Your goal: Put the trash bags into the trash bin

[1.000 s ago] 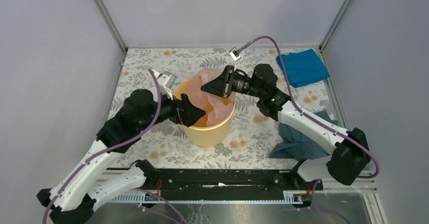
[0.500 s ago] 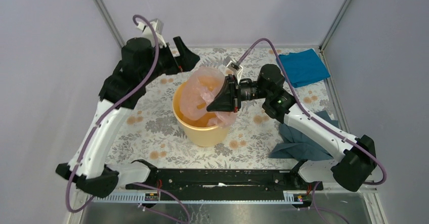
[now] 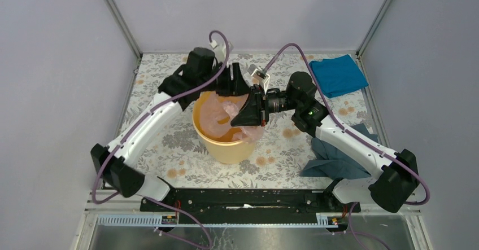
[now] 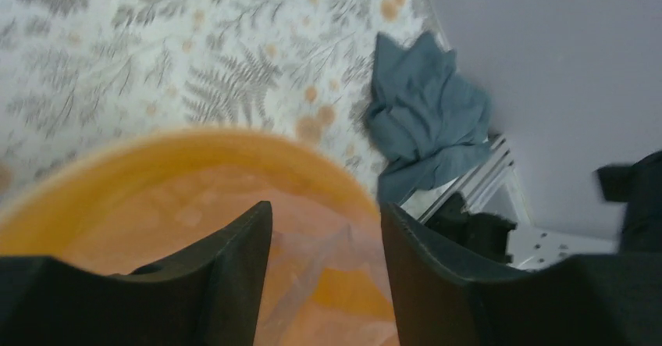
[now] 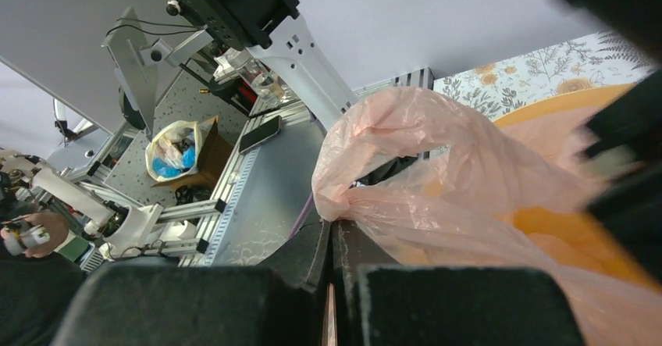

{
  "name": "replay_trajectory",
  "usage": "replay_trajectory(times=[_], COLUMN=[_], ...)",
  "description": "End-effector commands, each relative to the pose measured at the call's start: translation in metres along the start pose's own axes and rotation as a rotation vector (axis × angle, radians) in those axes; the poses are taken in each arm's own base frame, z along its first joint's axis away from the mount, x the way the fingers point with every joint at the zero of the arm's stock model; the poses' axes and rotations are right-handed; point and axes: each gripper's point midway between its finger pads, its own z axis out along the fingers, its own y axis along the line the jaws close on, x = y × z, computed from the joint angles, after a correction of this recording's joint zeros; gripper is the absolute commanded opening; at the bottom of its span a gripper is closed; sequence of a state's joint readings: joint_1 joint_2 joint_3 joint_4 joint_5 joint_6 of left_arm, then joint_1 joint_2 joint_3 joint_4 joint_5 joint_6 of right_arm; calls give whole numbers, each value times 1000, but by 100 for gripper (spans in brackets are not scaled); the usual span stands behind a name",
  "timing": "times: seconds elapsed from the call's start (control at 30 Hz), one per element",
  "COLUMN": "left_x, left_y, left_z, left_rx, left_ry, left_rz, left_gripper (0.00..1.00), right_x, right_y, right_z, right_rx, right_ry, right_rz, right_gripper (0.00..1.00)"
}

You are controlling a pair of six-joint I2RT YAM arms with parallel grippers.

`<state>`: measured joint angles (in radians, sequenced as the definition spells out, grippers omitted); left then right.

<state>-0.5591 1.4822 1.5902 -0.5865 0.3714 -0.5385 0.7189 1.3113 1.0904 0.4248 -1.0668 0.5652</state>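
The yellow-orange trash bin (image 3: pixel 229 147) stands mid-table. The pale-pink trash bag (image 3: pixel 217 110) lies crumpled inside it, spilling over the right rim. My right gripper (image 3: pixel 244 116) is over the bin's right side, shut on a bunched fold of the bag (image 5: pixel 406 166). My left gripper (image 3: pixel 240 79) hangs over the bin's far rim, open and empty. In the left wrist view the bag (image 4: pixel 328 252) and the bin's rim (image 4: pixel 195 147) show between and past its fingers (image 4: pixel 234 268).
A bright blue cloth (image 3: pixel 338 75) lies at the far right corner. A grey-blue cloth (image 3: pixel 333 157) lies crumpled at the right, under the right arm; it also shows in the left wrist view (image 4: pixel 425 123). Enclosure walls ring the floral table (image 3: pixel 164 143).
My left arm swung from the bin's left side round to the bin's far rim. The right gripper moved nearer with the bag, which now sits deeper in the bin.
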Motion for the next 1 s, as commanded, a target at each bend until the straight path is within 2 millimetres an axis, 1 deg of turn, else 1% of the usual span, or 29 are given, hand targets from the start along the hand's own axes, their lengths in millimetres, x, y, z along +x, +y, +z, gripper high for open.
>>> replay_trajectory(times=[0.0, 0.03, 0.07, 0.1, 0.17, 0.2, 0.27, 0.33, 0.4, 0.43, 0.47, 0.53, 0.63, 0.7, 0.77, 0.83, 0.9, 0.97], left_x=[21, 31, 46, 55, 69, 72, 73, 66, 54, 46, 38, 21, 0, -6, -6, -6, -4, 0], left_y=[27, 38, 51, 58, 62, 63, 68, 67, 58, 52, 45, 33, 23, 25, 31, 33, 29, 24], left_z=[-36, -38, -38, -37, -31, -28, -24, -26, -31, -36, -43, -61, -99, -123, -146, -170, -188, -200], left_rx=[-140, -180, -222, -241, -228, -222, -238, -248, -234, -223, -216, -214, -255, -307, -371, -405, -401, -380], left_ry=[-71, -61, -35, -25, -5, 2, 4, -12, -27, -41, -60, -111, -204, -257, -300, -353, -389, -405], left_rz=[45, 31, -4, -34, -76, -88, -94, -81, -63, -47, -31, -1, 39, 52, 55, 53, 53, 49], left_gripper=[54, 51, 49, 47, 45, 45, 44, 45, 47, 51, 60, 74, 88, 97, 99, 99, 99, 99], right_x=[-15, -16, -16, -17, -19, -20, -20, -18, -15, -15, -16, -18, -26, -30, -32, -35, -34, -35], right_y=[14, 13, 10, 7, -3, -9, -22, -31, -38, -41, -44, -46, -51, -56, -61, -60, -61, -64], right_z=[-2, -1, -1, 0, 2, 3, 5, 6, 3, 1, -2, -8, -14, -18, -19, -16, -13, -13], right_rx=[-30, -26, -16, -2, 32, 52, 96, 130, 178, 208, 244, 300, 370, 416, 442, 421, 408, 420], right_ry=[-31, -35, -39, -45, -59, -67, -83, -94, -102, -107, -112, -128, -169, -198, -227, -248, -255, -257], right_rz=[-82, -86, -85, -84, -72, -59, -21, 15, 33, 32, 30, 20, 34, 67, 103, 131, 154, 166], right_gripper=[0, 0, 0, 0, 0, 0, 0, 0, 0, 0, 0, 0, 0, 0, 0, 0, 0, 0])
